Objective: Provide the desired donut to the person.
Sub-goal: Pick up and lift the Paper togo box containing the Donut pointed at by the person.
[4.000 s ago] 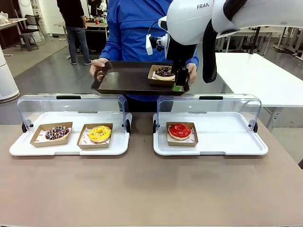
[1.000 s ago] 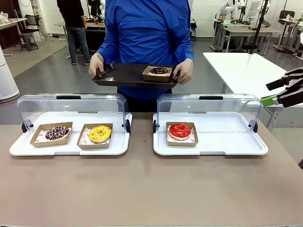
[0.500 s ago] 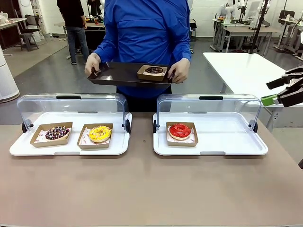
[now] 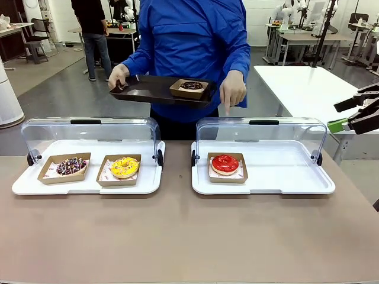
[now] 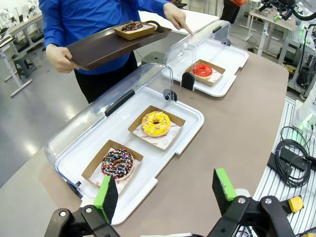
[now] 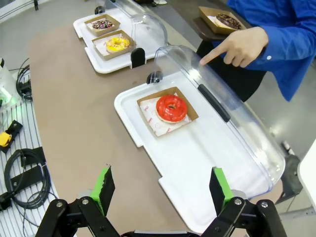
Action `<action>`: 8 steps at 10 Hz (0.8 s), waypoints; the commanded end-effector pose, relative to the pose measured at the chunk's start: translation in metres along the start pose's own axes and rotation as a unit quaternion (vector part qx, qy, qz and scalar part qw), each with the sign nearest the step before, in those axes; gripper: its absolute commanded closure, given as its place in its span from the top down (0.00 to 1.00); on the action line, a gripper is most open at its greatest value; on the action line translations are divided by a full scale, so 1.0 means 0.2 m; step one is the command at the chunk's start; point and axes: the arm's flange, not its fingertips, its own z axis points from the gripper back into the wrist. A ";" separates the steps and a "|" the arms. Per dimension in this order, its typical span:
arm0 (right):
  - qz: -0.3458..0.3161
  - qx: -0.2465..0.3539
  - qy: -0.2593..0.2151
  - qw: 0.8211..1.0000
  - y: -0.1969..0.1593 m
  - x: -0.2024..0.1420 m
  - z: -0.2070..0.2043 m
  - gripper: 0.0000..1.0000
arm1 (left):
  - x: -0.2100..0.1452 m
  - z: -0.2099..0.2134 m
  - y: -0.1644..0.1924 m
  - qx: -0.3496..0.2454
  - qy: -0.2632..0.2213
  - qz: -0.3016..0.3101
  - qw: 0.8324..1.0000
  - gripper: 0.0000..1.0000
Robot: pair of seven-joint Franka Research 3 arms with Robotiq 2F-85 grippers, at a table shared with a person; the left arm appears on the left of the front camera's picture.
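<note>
The person in a bright blue jacket stands at the far side, holding a dark tray in one hand. On it sits a chocolate donut in a cardboard boat. The person's other hand points a finger down over the right case, toward the red donut. In the left case lie a yellow sprinkled donut and a chocolate sprinkled donut. My right gripper hangs open at the right edge. My left gripper is open above the near left table edge.
Both white display trays have their clear lids swung open at the back. A white table stands behind on the right. Cables lie beside the table. Another person stands far back.
My right arm has pulled away from the dark tray to the right edge, leaving the chocolate donut on it. The person let go of the tray with one hand and now points down.
</note>
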 end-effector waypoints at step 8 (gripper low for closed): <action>-0.009 0.006 -0.001 1.000 0.00 0.00 -0.01 1.00 | 0.00 0.01 0.00 -0.004 0.003 0.006 1.000 1.00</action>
